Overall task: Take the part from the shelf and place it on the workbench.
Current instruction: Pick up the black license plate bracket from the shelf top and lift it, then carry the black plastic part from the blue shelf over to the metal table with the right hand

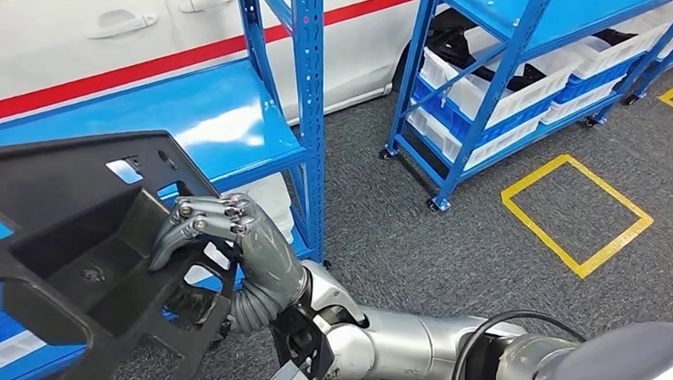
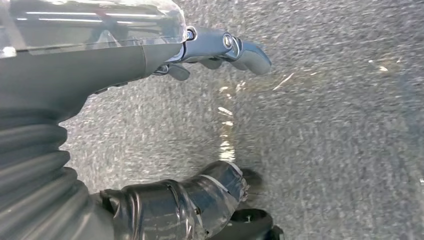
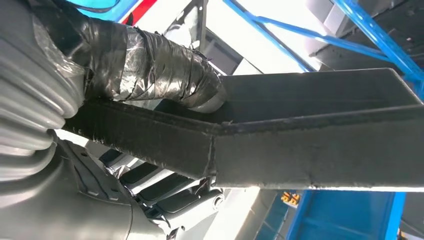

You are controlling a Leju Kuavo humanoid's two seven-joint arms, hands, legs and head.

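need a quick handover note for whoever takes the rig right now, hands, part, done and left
Right hand: grips the large black moulded plastic part at its edge, thumb on one side, fingers on the other.
Left hand: holds nothing, fingers apart, hanging over the grey carpet floor.
Part: lifted, in front of the blue metal shelf.
Done: part grasped.
Left: carry it to the workbench and set it down.

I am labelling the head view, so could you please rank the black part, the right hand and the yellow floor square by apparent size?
1. black part, largest, though nearest the camera
2. yellow floor square
3. right hand, gripping the part
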